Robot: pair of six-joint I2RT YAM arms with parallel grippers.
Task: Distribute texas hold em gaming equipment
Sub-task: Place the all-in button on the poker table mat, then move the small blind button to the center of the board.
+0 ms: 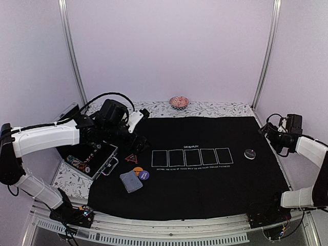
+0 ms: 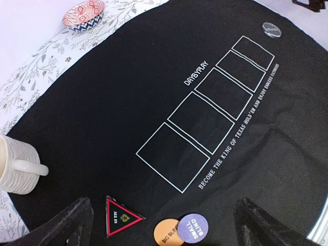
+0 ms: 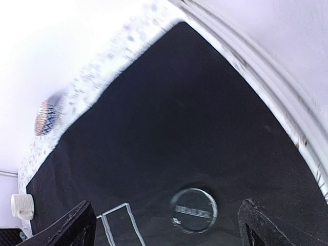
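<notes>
A red-outlined black triangle, an orange button and a purple button lie on the black mat between the fingertips of my left gripper, which hangs open above them with nothing held. A blue-grey cloth rests just in front of the buttons. Poker chips sit in the open case at the mat's left edge. The black round button lies right of the five card outlines. My right gripper stands open above it, empty.
A pink ruffled dish sits on the floral cloth behind the mat. The cream mug stands at the mat's left side, behind the triangle. Frame posts rise at both back corners.
</notes>
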